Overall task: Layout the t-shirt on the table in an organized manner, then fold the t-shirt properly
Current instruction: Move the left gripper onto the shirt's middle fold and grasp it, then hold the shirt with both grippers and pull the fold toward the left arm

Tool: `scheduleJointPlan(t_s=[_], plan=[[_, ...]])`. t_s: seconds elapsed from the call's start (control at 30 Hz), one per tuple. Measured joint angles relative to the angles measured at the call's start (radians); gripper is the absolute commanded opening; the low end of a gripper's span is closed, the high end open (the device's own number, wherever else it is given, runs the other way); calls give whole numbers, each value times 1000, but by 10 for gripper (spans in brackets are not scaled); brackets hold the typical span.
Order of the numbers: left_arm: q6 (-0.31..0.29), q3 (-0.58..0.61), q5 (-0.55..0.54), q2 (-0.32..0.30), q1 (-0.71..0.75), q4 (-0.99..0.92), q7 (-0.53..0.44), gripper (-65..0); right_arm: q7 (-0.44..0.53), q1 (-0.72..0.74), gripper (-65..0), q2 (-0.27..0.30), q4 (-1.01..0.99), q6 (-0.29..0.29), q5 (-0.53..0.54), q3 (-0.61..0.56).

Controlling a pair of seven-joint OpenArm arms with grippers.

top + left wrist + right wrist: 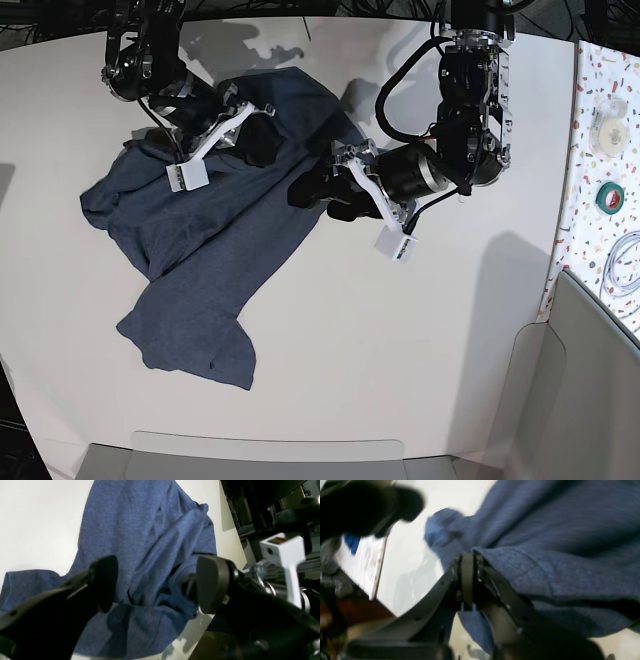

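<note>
So the t-shirt (205, 270) is lying crumpled on the white table (400, 340), toward the left side in the base view. It's spread diagonally, with one end bunched up near the top under the arms and the other end trailing down toward the front edge. Only plain blue cloth shows, no lettering in any view.

The left gripper (155, 582) has its jaws spread wide apart with nothing between them, it's released. It hangs well above the shirt's edge, and through the gap the wrinkled fabric sits right below. In the base view it's at the right edge of the shirt (325, 190).

The right gripper (468, 580) is clenched tight, and a fold of shirt is pinched at its tips, with cloth draping off to the side. That wrist view is a bit blurry. In the base view it sits over the upper bunched part of the shirt (250, 135).

The speckled strip (605, 150) with tape rolls runs along the right.
</note>
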Motion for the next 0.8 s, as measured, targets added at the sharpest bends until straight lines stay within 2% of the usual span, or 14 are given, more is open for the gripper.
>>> scheduleJointPlan(t_s=[0.23,0.33,0.53,0.67,0.8], plan=[[0,93,-5,-2,-3,0,3,-176,-2,-6,-635,9,-1,13,-6,-24],[0,88,-2,-8,-3,0,0,-176,-3,-8,-635,9,-1,13,-7,-25],[0,84,-3,-7,0,18,0,-176,-3,-13,-635,49,-1,14,-11,-49],[0,83,-2,-8,3,32,0,-176,-3,-14,-636,42,-1,14,0,-71],[0,13,-3,3,40,35,-3,-176,-6,-25,-636,64,-2,14,0,-70]])
